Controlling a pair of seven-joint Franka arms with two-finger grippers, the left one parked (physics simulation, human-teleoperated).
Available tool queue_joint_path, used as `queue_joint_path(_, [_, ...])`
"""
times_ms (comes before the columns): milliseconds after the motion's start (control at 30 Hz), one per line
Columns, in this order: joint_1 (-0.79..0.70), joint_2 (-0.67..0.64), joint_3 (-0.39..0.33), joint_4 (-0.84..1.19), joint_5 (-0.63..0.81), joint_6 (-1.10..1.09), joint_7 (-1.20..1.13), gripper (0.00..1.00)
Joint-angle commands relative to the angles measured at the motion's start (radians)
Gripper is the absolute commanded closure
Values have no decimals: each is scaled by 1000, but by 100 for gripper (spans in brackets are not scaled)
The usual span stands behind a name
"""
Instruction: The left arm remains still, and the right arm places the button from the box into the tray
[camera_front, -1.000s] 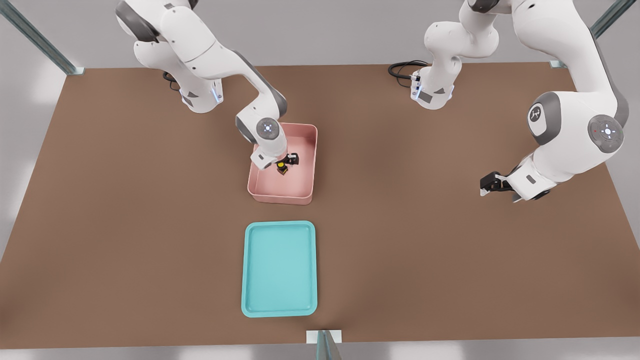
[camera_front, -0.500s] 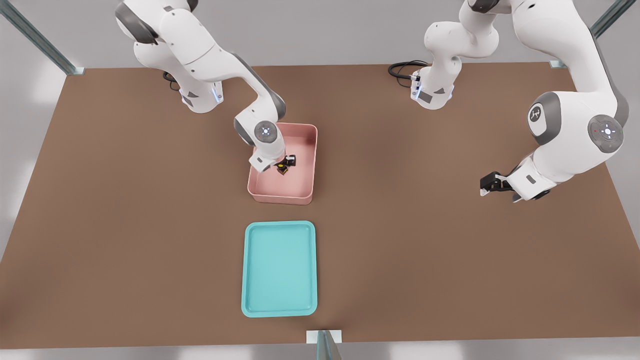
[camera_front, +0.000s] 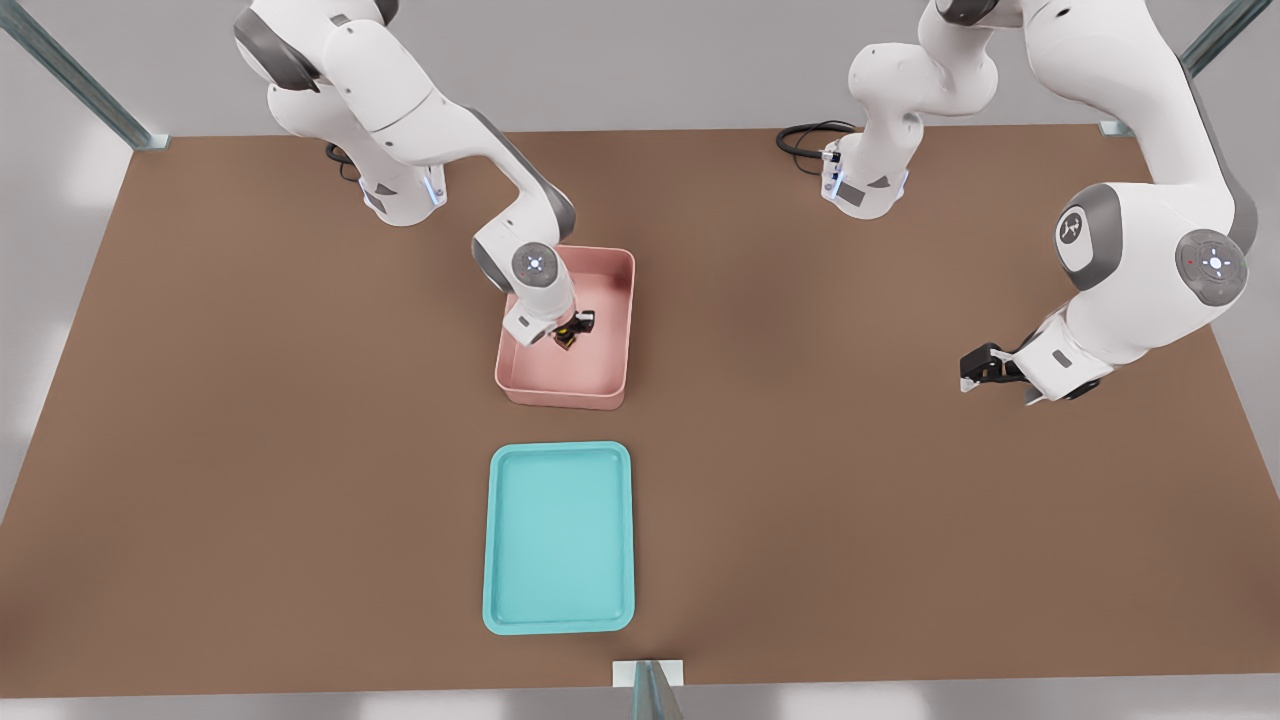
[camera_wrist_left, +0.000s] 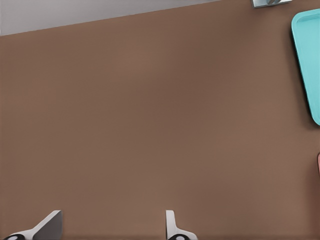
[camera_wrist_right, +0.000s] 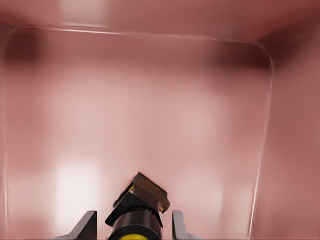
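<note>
The pink box (camera_front: 565, 398) stands mid-table, with the turquoise tray (camera_front: 560, 540) just in front of it. The button (camera_front: 566, 340), black with a yellow cap, sits on the box floor. My gripper (camera_front: 568, 334) reaches down into the box from the front view's left and straddles the button. In the right wrist view the button (camera_wrist_right: 140, 205) lies between the gripper (camera_wrist_right: 134, 227) fingertips (camera_wrist_right: 89, 225). A thin strip of pink box floor (camera_wrist_right: 150, 125) shows on each side of it, so the gripper is open. An edge of the tray (camera_wrist_left: 307, 65) appears in the left wrist view.
The parked arm (camera_front: 1130, 270) hangs over the table at the front view's right. A black cable (camera_front: 805, 140) lies by its base at the back. A metal bracket (camera_front: 647, 672) sits at the table's front edge, just past the tray.
The gripper has sunk lower over the button and shifted slightly sideways. Less of the yellow cap shows in the front view now. The button stays in the same spot.
</note>
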Motion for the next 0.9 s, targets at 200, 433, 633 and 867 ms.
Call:
queue_joint_path(200, [-4,-15,0,-2,4,-9,-27,52])
queue_joint_path(433, [-4,-63,11,34,4,-86,-26,55])
queue_joint_path(633, [-6,-101,17,188,24,-270,-36,55])
queue_joint_path(867, [-54,-8,13,509,24,-483,-154,57])
